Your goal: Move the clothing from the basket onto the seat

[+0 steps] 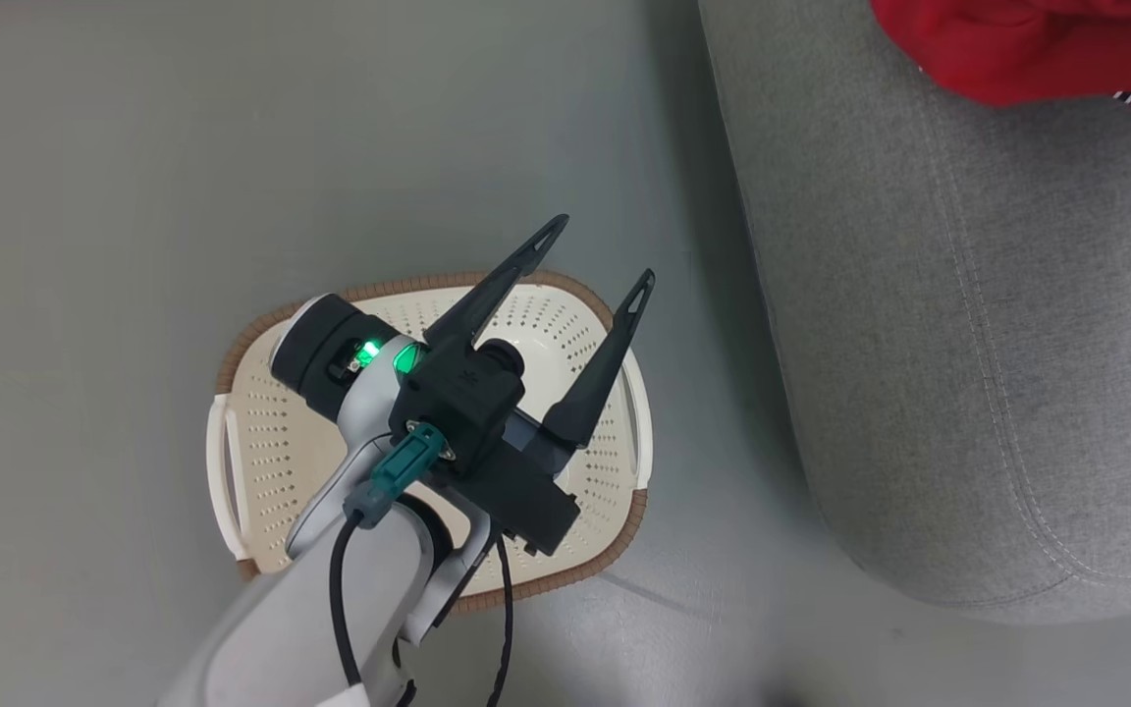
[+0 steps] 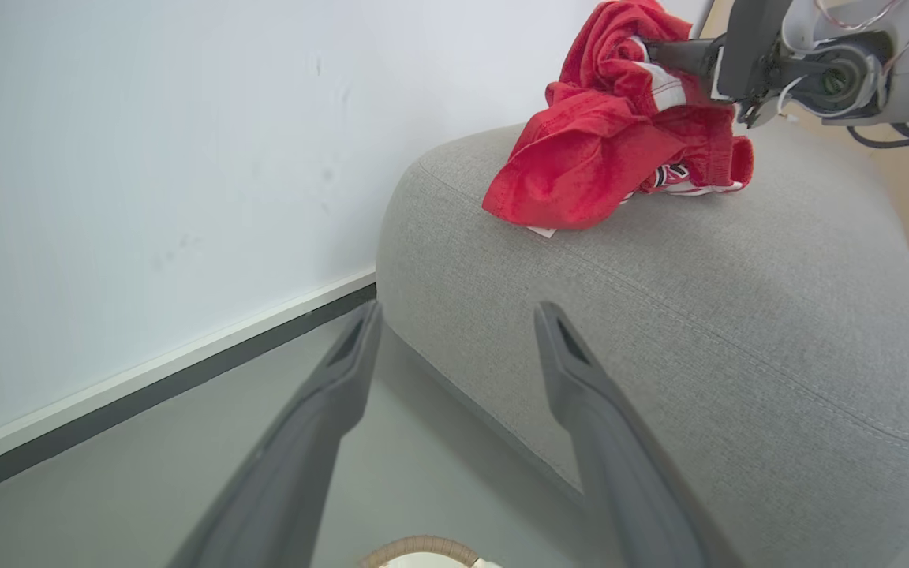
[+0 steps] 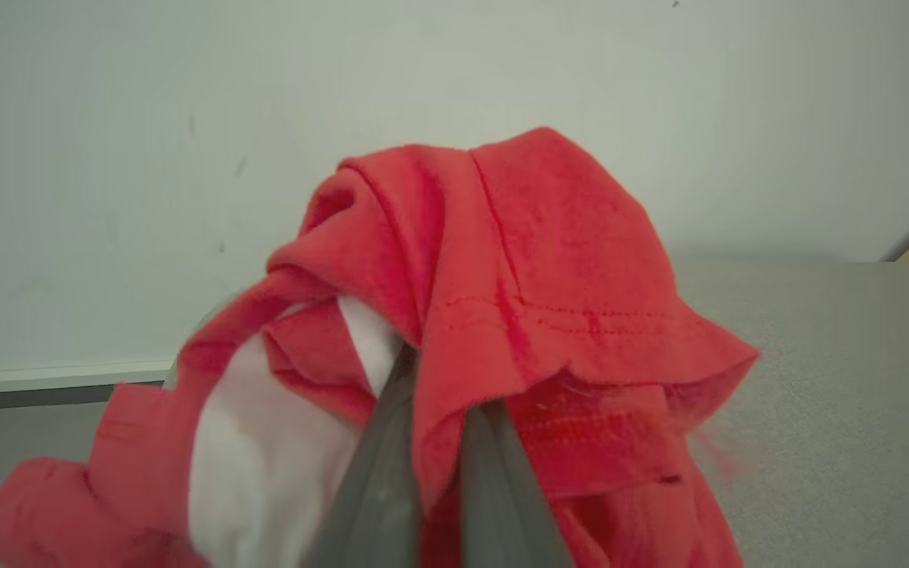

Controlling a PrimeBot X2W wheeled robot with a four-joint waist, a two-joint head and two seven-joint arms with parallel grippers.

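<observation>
Left gripper: spread wide with nothing between its two dark fingers; it hangs above the basket, fingertips aimed towards the seat.
Right gripper: pinched tight on a fold of the clothing (in its own wrist view the red fabric drapes over both fingers).
Clothing: a bunched bright red heap with white bands; its upper part is lifted by the right gripper, and its lower folds rest on top of the seat, near the rounded edge. Dark-and-white lettering peeks out at the bottom of the heap.
Basket: cream-white with a brown rim, standing on the grey floor just beside the seat (apart from it, not touching); its perforated bottom shows between the left gripper's fingers.
Seat: light grey upholstery with stitched seams, set close to a pale wall.
</observation>
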